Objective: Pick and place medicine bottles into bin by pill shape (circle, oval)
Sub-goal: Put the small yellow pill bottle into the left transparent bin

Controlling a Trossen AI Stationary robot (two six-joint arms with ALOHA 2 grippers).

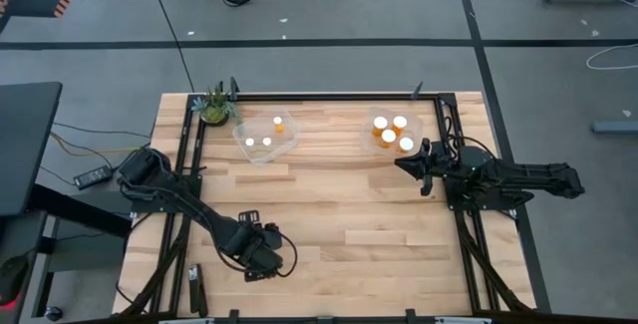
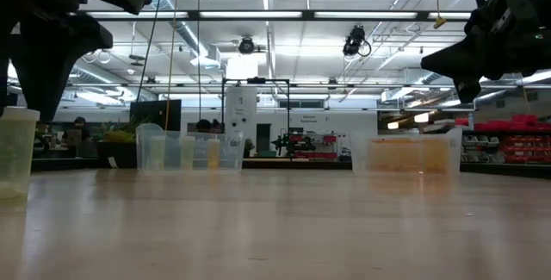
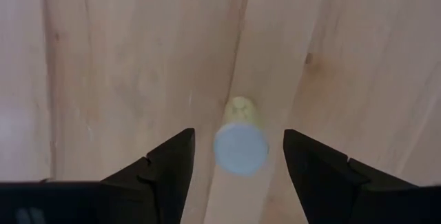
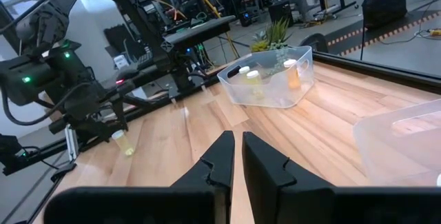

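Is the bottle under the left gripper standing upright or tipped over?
Upright. The bottle shows its round cap from above between the left gripper's open fingers, and stands on the table.

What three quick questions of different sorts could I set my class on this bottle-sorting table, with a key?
1. True or false: the left gripper is shut on the medicine bottle.
2. Multiple choice: which clear bin holds more bottles? A) the bin near the plant B) the bin by the right gripper
3. Fill in: the right gripper has its fingers nearly ____.

Key
1. False. Its fingers are open, one on each side of the upright bottle, which stands on the table.
2. B: four white caps against three.
3. closed; it holds nothing and hovers beside its bin.
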